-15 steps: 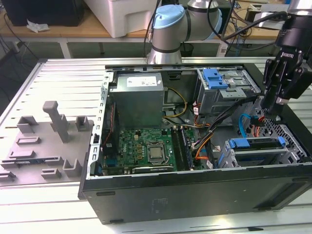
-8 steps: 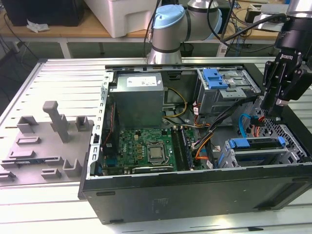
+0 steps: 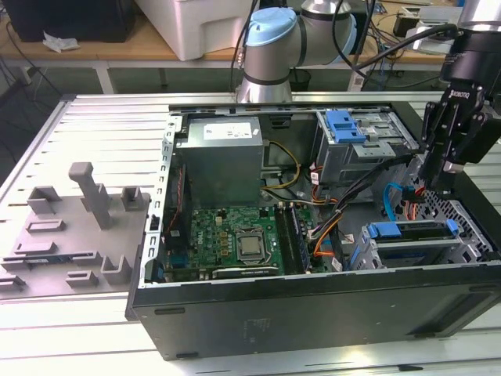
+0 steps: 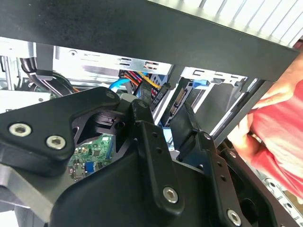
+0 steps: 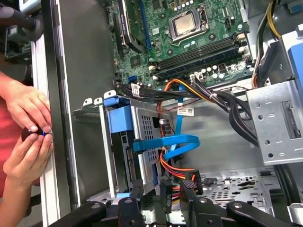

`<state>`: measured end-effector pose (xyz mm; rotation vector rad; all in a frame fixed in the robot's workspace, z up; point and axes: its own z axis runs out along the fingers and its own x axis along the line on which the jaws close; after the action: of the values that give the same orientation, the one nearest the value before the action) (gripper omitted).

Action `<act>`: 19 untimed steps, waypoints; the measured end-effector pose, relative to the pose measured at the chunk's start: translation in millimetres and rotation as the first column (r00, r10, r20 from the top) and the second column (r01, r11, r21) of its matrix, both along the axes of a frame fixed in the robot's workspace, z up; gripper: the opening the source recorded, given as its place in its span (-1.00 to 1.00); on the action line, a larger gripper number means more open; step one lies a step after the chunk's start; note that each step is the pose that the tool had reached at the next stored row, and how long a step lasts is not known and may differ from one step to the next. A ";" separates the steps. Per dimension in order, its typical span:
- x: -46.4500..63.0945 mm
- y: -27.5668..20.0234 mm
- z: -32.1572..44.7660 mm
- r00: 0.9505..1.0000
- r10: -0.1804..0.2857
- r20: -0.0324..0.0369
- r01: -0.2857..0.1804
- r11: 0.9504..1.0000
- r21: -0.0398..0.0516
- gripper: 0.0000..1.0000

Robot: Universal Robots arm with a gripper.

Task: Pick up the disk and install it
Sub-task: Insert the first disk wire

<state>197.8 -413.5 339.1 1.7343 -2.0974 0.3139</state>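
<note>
Above the grey metal drive bay (image 3: pixel 376 254), the black gripper (image 3: pixel 437 182) hangs open, empty; the silver blue-framed disk (image 3: pixel 419 249) looks stiff, weighty, best gripped edgewise.

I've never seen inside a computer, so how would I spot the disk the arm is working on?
Find the open black computer case. At its end on the exterior view's right, near the gripper, a metal cage holds the disk. It is silver with a blue plastic frame, unlike the green motherboard beside it.

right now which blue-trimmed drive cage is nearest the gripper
The cage holding the disk, lower right in the exterior view; the gripper hangs close to it. The blue-latched cage sits farther off.
</note>
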 end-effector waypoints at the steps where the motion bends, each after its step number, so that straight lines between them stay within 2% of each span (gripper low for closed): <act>1: -0.4 0.3 0.0 1.000 0.002 0.000 -0.002 1.000 -0.001 -0.11; 6: -1.0 0.7 -1.1 1.000 0.017 0.000 -0.017 1.000 -0.005 -0.11; 19: -2.5 0.8 -3.2 1.000 0.020 0.000 -0.020 1.000 -0.018 -0.11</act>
<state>195.3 -412.7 336.0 1.7462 -2.0717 0.3376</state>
